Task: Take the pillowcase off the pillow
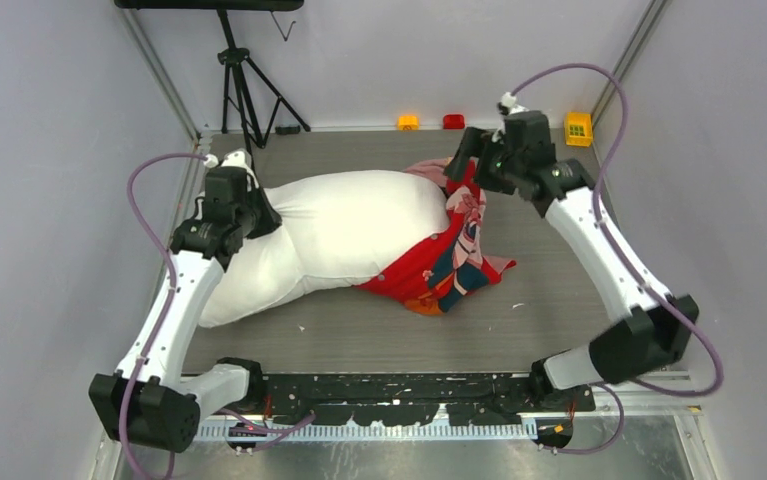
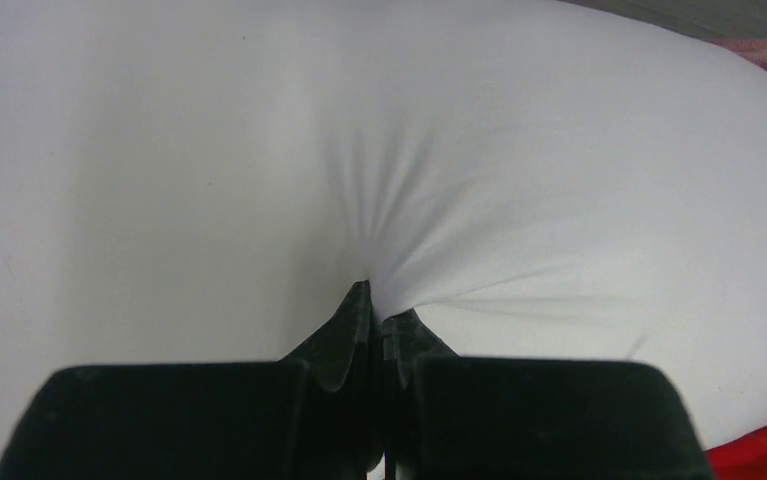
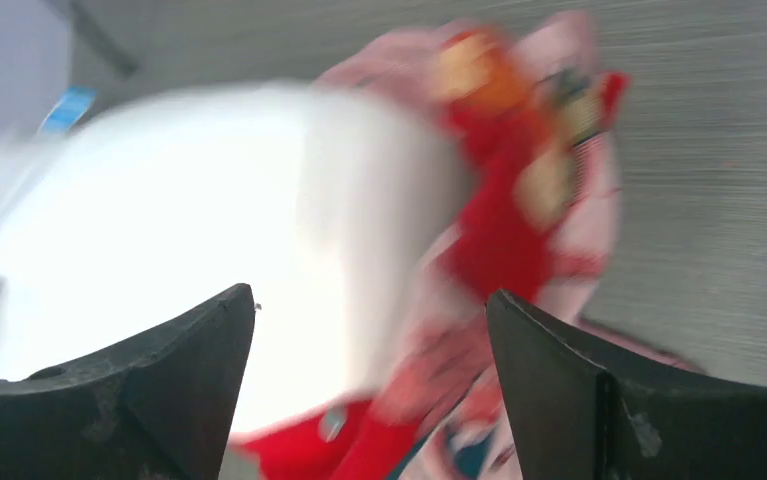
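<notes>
Left gripper (image 2: 374,305): clamped on a pinched fold of the white pillow (image 2: 519,150) directly ahead; right gripper (image 3: 369,293): spread wide, empty, pillowcase (image 3: 504,200) bunched beyond it.

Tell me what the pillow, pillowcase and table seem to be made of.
Pillow: matte white cloth over soft filling, judging by puckers where the left end effector pinches it. Pillowcase: thin printed fabric, crumpled, reverse faded pink. Table: grey streaked surface, possibly wood-grain laminate.
</notes>
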`<state>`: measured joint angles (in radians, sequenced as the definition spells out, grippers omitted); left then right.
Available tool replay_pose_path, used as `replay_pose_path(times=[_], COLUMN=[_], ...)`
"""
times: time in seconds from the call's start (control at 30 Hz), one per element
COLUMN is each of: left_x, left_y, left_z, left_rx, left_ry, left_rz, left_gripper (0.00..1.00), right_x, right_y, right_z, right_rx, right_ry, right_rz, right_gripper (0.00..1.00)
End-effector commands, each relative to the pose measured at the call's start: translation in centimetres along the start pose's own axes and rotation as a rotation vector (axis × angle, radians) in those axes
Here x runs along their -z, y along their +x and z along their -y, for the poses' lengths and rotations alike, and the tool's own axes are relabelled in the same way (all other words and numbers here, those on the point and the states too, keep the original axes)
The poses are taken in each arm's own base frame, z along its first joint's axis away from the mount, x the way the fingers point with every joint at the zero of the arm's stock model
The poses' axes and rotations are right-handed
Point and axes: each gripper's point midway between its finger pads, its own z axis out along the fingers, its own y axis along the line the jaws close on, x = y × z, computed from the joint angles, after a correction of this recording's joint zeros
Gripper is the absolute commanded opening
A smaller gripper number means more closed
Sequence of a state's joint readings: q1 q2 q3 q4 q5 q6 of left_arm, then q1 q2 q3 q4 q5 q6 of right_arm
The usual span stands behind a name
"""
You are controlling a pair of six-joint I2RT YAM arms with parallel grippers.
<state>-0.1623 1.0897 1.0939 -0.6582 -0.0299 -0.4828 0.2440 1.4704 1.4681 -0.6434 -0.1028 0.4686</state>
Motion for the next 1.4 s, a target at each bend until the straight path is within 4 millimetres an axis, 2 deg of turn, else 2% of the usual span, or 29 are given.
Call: replay_pose_path(times=[0.0, 0.13, 0.23, 0.33, 0.37, 0.43, 0.53, 0.73, 0.77, 0.83, 0.9, 0.97, 1.0, 1.13, 1.3, 1.37], left_x=[0.5, -0.6, -0.8, -0.7, -0.7, -0.5, -0.3, 0.3, 0.4, 0.4, 0.4, 0.6, 0.7, 1.6, 2.3, 2.3], left_y=[-5.9, -5.7, -5.6, -5.5, -5.4, -5.4, -5.3, -5.4, -5.3, -5.2, -5.3, -5.9, -6.2, -7.7, -8.0, -7.9], left_z=[0.7, 0.7, 0.8, 0.5, 0.5, 0.4, 0.4, 0.1, 0.0, -0.3, -1.0, -2.5, -3.3, -6.1, -7.3, -7.5], left_rx=[0.044, 0.089, 0.114, 0.118, 0.119, 0.119, 0.120, 0.107, 0.107, 0.103, 0.083, 0.074, 0.088, 0.205, 0.226, 0.229], left_ry=[-0.026, -0.040, -0.036, -0.047, -0.047, -0.048, -0.048, -0.062, -0.067, -0.080, -0.110, -0.168, -0.189, -0.199, -0.241, -0.248], left_rz=[0.174, 0.150, 0.150, 0.154, 0.155, 0.154, 0.153, 0.159, 0.159, 0.161, 0.172, 0.183, 0.183, 0.216, 0.272, 0.273], left_gripper=[0.00, 0.00, 0.00, 0.00, 0.00, 0.00, 0.00, 0.00, 0.00, 0.00, 0.00, 0.00, 0.00, 0.00, 0.00, 0.00], right_x=[7.2, 10.4, 10.7, 9.5, 9.2, 8.3, 7.2, 4.4, 4.1, 3.5, 3.2, 3.5, 3.7, 4.9, 8.0, 9.7], right_y=[1.2, 4.5, 8.7, 12.2, 13.5, 14.9, 16.1, 17.6, 17.8, 17.4, 16.2, 14.5, 13.7, 11.9, 9.7, 8.9], right_z=[-3.2, -3.0, -1.2, 0.8, 0.6, -0.3, -1.8, -1.4, -1.1, 0.0, 2.2, 4.8, 6.2, 10.9, 15.8, 17.0], right_rx=[0.163, 0.209, 0.232, 0.216, 0.205, 0.173, 0.142, 0.162, 0.164, 0.157, 0.132, 0.067, 0.038, -0.116, -0.283, -0.305], right_ry=[-0.037, -0.083, -0.048, -0.020, -0.053, -0.134, -0.228, -0.193, -0.180, -0.109, 0.026, 0.177, 0.242, 0.378, 0.522, 0.581], right_rz=[0.125, 0.074, -0.039, -0.103, -0.136, -0.159, -0.179, -0.242, -0.249, -0.228, -0.154, -0.039, 0.018, 0.130, 0.298, 0.381], right_gripper=[0.90, 0.90, 0.91, 0.91, 0.91, 0.91, 0.91, 0.91, 0.90, 0.74, 0.44, 0.08, 0.01, 0.00, 0.00, 0.00])
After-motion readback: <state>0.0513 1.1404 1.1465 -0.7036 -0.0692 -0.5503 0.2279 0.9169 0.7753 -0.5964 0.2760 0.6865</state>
